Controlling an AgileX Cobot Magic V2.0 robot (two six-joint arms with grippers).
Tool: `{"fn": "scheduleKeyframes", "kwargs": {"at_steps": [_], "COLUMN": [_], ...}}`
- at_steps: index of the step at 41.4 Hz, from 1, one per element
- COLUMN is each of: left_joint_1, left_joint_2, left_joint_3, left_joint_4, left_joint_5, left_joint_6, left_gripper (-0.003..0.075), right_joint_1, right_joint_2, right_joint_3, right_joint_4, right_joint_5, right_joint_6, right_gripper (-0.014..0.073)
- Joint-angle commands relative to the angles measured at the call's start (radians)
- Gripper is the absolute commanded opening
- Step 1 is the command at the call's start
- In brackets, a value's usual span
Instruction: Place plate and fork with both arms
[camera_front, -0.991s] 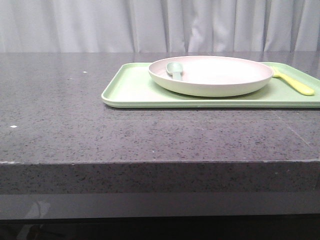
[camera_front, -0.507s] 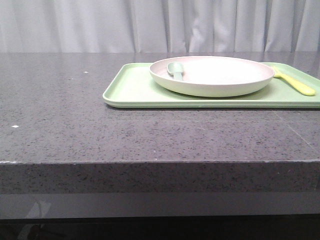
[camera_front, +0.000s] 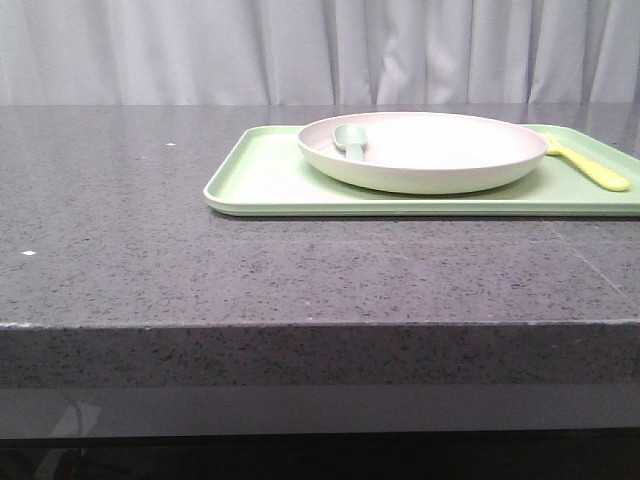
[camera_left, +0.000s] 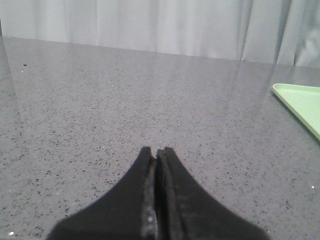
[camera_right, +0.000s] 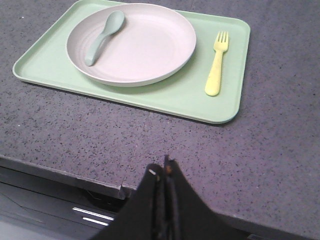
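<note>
The pale pinkish-cream plate (camera_front: 440, 150) sits on a light-green tray (camera_front: 270, 185) at the table's right; it also shows in the right wrist view (camera_right: 145, 45). A grey-green spoon (camera_right: 102, 36) lies in the plate. The yellow fork (camera_right: 216, 70) lies on the tray just right of the plate, also seen in the front view (camera_front: 590, 168). My right gripper (camera_right: 162, 170) is shut and empty, above the table's front edge, well short of the tray. My left gripper (camera_left: 156, 151) is shut and empty over bare table, left of the tray's corner (camera_left: 300, 100).
The grey speckled table (camera_front: 150, 230) spreads out to the left of the tray. Its front edge (camera_right: 65, 172) runs below the right gripper. A white curtain (camera_front: 300, 50) hangs behind the table.
</note>
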Motion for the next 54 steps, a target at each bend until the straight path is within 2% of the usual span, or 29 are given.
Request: {"fn": "scheduleKeyframes", "kwargs": {"at_steps": [1, 7, 9, 13, 54], "left_joint_1": [-0.008, -0.008, -0.008, -0.008, -0.015], "left_joint_2": [-0.016, -0.055, -0.055, -0.055, -0.055], "left_joint_3": [0.010, 0.068, 0.063, 0.066, 0.066], "left_joint_4": [0.001, -0.035, -0.064, -0.093, -0.093], "left_joint_5": [-0.159, -0.229, -0.191, -0.210, -0.216], "left_joint_6": [-0.021, -0.007, 0.040, 0.111, 0.111], "left_gripper": [-0.0020, -0.0020, -0.0020, -0.0020, -0.0020], "right_joint_1": [-0.001, -0.001, -0.001, -0.001, -0.001], "right_joint_2": [0.007, 0.007, 0.007, 0.008, 0.008], "right_joint_3": [-0.024, -0.024, -0.024, -0.024, -0.024], "right_joint_4": [-0.011, -0.011, -0.011, -0.011, -0.011], "right_joint_5": [-0.075, -0.075, -0.074, -0.074, -0.075], "right_joint_6": [-0.011, -0.011, -0.011, -0.011, -0.011], "right_gripper": [-0.0088, -0.0088, -0.0088, -0.0088, -0.0088]}}
